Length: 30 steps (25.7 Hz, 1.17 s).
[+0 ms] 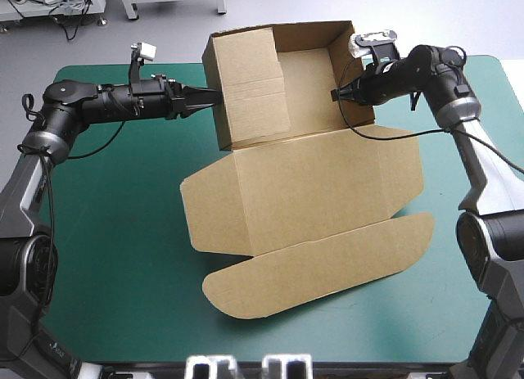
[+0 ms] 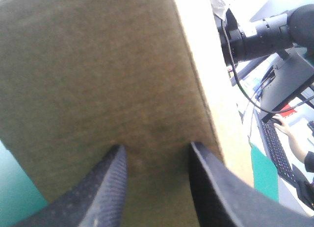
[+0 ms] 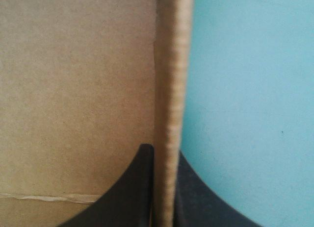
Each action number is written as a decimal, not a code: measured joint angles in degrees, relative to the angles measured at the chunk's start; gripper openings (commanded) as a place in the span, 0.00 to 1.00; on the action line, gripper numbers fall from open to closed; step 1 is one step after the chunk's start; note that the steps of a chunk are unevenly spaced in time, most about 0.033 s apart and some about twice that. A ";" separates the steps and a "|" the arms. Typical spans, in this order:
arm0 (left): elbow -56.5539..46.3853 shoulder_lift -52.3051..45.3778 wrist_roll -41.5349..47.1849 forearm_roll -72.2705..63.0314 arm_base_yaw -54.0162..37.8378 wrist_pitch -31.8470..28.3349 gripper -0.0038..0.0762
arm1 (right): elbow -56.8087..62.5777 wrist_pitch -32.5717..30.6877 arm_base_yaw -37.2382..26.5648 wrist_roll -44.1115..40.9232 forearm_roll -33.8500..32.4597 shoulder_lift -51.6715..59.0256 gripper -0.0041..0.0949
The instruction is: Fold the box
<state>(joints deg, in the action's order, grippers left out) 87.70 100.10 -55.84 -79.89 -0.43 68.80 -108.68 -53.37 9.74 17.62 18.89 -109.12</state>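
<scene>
Box (image 1: 303,182), brown board, part-formed. Lay across the middle of the teal-green cover (image 1: 115,232).

Lid (image 1: 327,178), nearest part of the box: lay flat with rounded front flap (image 1: 319,264) and side wings unfolded, seemingly reserved for after the tray's forming.

Tray (image 1: 307,76), far part of the box: stood with walls raised; left wall (image 1: 246,88) creased across, judged not yet folded over and tucked.

Left gripper (image 1: 206,97), outside the box's left wall: showed fingers spread, tips set against the outer face, nothing between them; probably placed so to brace that wall upright against a push from the opposite side.

Right gripper (image 1: 337,93), at the box's right wall (image 1: 344,68): showed fingers pressed nearly together, pinching the wall's edge; probably held thus to steady it upright or to fold it inward.

Far wall (image 1: 311,33) of the box: stood upright, untouched by either gripper.
</scene>
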 measured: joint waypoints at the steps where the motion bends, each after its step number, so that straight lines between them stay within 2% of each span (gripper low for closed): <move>1: 0.00 -0.06 0.00 0.13 0.00 0.00 0.43 | 0.00 0.05 0.07 -0.34 -0.37 0.00 0.02; 2: 0.00 -0.06 -0.26 0.07 0.00 0.00 0.44 | 0.00 0.28 0.30 -0.76 -1.07 0.00 0.02; 5: 0.00 -0.06 -1.21 0.71 0.00 -0.03 0.55 | 0.00 0.94 1.29 -2.19 -3.90 0.00 0.02; 7: 0.00 -0.06 -1.20 2.54 0.00 -0.98 0.57 | 0.00 1.48 1.80 -3.01 -4.65 0.00 0.02; 14: 0.11 -0.12 4.45 13.92 0.50 -14.14 0.57 | 0.00 4.29 4.36 -5.43 -5.49 -0.42 0.02; 19: 0.59 -0.17 11.95 20.72 2.69 -22.57 0.57 | 0.00 6.40 6.82 -8.68 -8.03 -0.60 0.02; 24: 0.59 -0.15 23.48 32.46 6.83 -29.28 0.57 | 0.00 6.75 8.64 -11.67 -11.15 -0.60 0.02; 26: 0.59 -0.15 28.17 38.32 8.58 -31.57 0.57 | 0.00 6.37 8.84 -11.91 -10.86 -0.60 0.02; 30: 0.59 -0.18 39.51 50.33 11.24 -34.86 0.57 | 0.00 4.83 8.86 -9.98 -6.01 -0.71 0.02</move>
<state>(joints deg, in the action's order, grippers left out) 88.29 99.92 -16.33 -29.57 10.81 33.94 -108.68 -48.55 18.60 7.64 12.88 -109.83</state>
